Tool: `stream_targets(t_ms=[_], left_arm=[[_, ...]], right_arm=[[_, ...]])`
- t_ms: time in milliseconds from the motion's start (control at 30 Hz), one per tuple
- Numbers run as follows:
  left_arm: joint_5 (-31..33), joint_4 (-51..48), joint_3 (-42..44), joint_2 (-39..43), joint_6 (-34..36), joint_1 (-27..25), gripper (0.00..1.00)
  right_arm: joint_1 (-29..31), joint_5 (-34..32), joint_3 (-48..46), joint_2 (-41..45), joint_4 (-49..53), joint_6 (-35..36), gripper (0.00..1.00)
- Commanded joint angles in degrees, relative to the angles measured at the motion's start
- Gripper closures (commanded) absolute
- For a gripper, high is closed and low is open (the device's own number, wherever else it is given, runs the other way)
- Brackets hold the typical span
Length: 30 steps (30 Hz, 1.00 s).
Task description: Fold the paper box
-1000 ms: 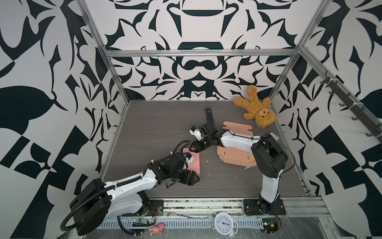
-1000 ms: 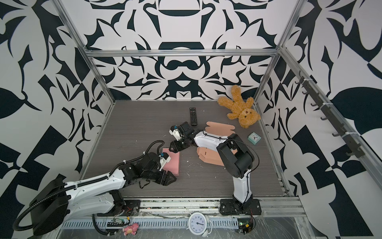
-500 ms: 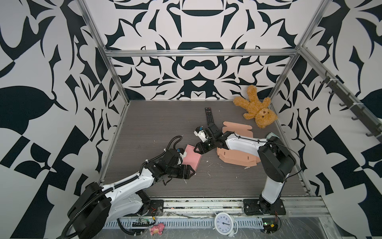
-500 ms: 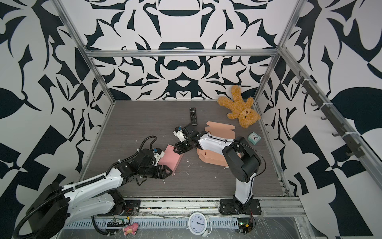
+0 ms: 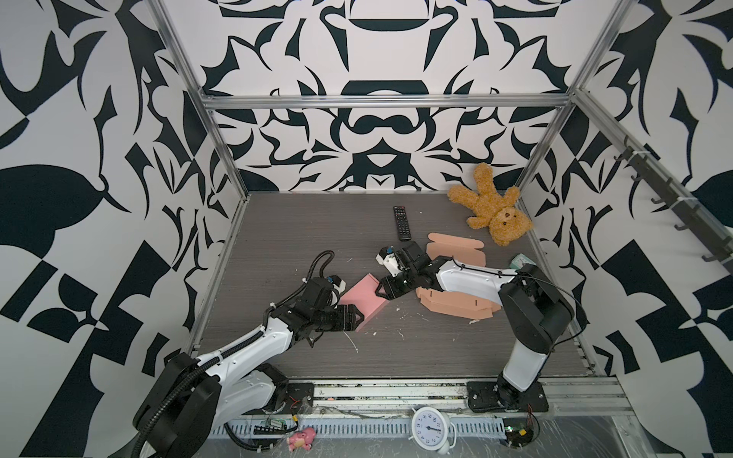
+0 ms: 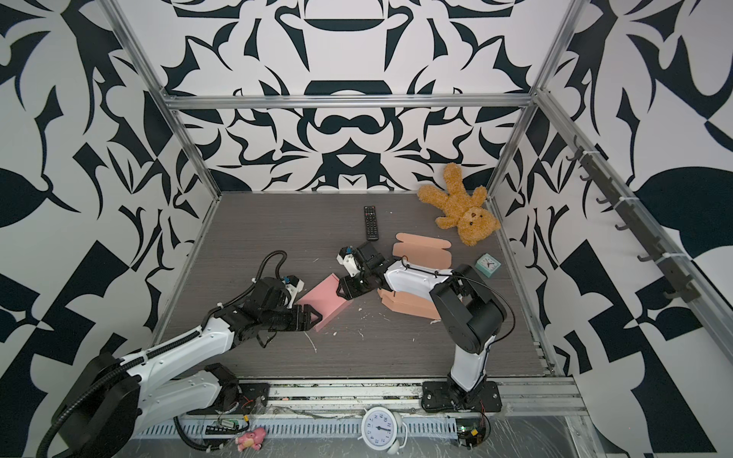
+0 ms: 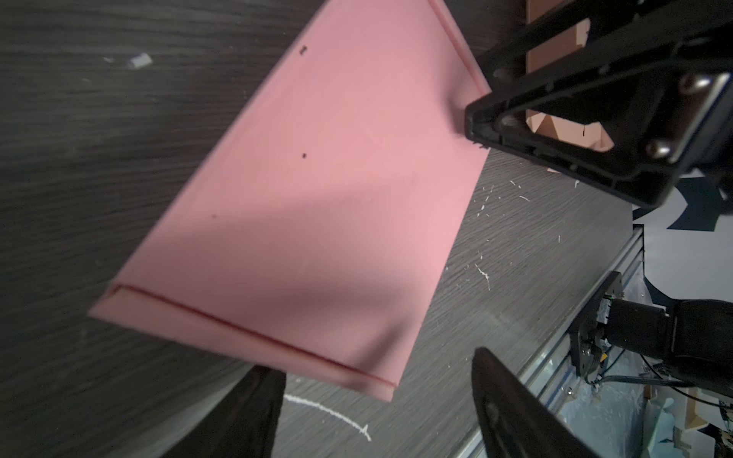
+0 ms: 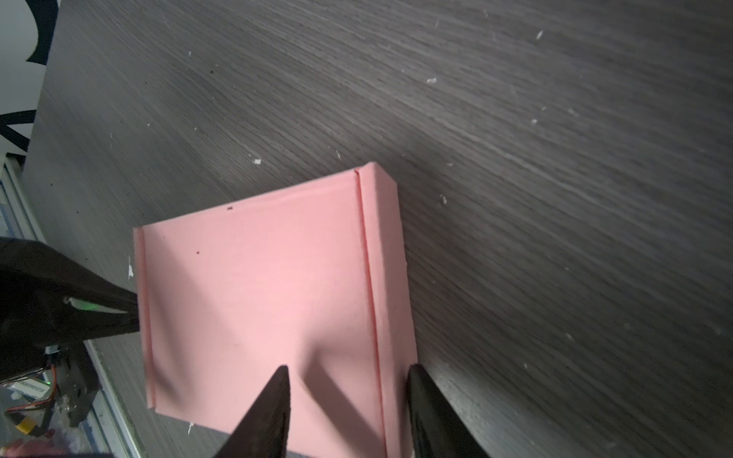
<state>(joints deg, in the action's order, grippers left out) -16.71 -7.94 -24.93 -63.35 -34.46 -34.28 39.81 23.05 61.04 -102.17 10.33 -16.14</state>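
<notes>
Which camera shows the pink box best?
The left wrist view: the pink box is large, top face and both creases plain. The right wrist view cuts off one end. In both top views it is small, overlapped by the left gripper and right gripper.

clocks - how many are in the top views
2. A white alarm clock stands just off the near edge of the table; a small teal clock sits on it near its right edge. The teal one is partly hidden by the right arm in the top left view.

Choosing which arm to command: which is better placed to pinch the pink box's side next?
Probably right. The right gripper straddles a side edge of the pink box, one finger over the top, one beside the wall. The left gripper, open, faces another edge broadside.
</notes>
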Motion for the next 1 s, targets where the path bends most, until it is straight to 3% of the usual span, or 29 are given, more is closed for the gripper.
stream_targets(t_ms=[0, 400, 967], left_arm=[[-1.44, 3.71, -1.96, -1.33, 1.10, 1.76, 0.23], [-4.89, 6.01, -5.08, -7.59, 1.79, 7.81, 0.26], [-7.78, 7.60, -11.17, -17.71, 4.35, 11.84, 0.28]], right_arm=[[1.23, 3.58, -0.39, 1.97, -1.54, -1.10, 0.51], [1.33, 4.53, 0.46, 1.13, -3.50, -2.34, 0.51], [1.45, 5.16, 7.24, -3.85, -4.63, -3.82, 0.51]])
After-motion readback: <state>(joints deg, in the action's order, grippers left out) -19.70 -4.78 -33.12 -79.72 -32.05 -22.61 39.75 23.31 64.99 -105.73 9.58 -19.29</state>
